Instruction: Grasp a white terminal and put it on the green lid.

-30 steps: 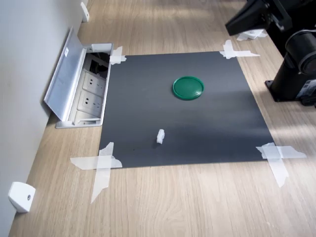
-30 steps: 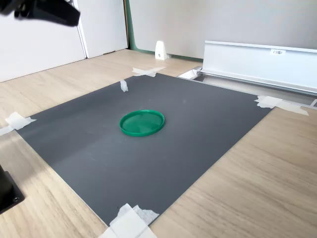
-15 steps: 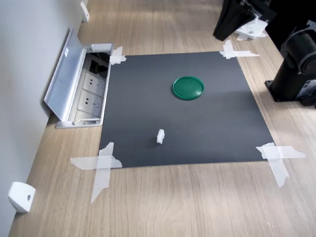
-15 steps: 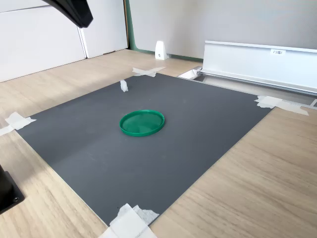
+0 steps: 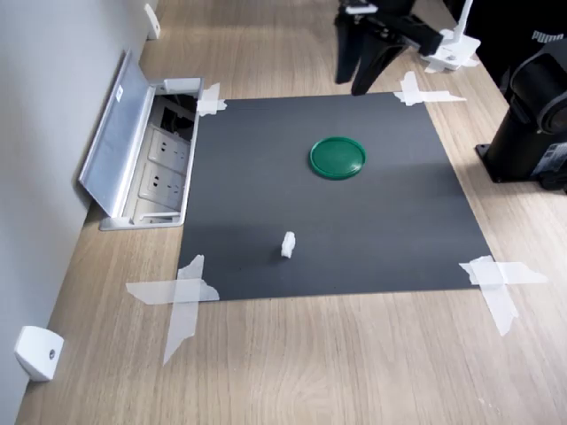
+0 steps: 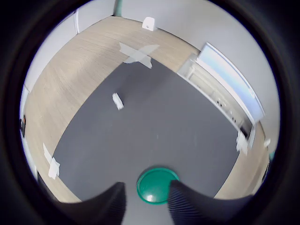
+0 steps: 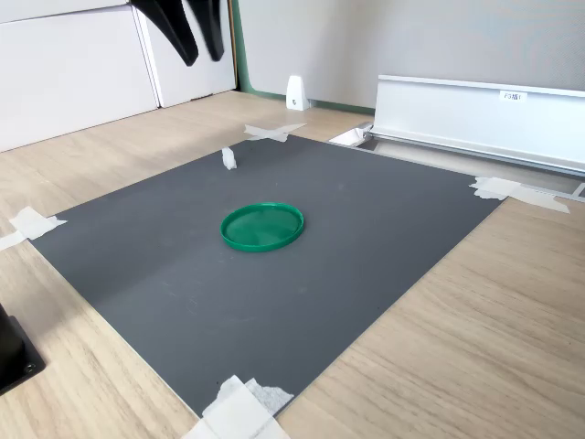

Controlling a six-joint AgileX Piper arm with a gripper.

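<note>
The gripper (image 5: 357,84) hangs high above the black mat's (image 5: 354,230) far edge, its two fingers spread and holding nothing. The white terminal (image 5: 287,244) stands, seemingly upright, on the mat, well apart from the green lid (image 5: 337,157)

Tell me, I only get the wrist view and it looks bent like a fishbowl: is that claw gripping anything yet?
Observer: No. In the first exterior view the gripper hangs open and empty in the air, over the far edge of the dark mat.
Operator: And the little white piece, is it on the green circle?
Observer: No. In the first exterior view the white terminal stands on the mat, well apart from the green lid.
Operator: What is that long grey box at the side?
Observer: In the first exterior view it is an open socket box with power outlets inside, set into the table against the wall.
</note>
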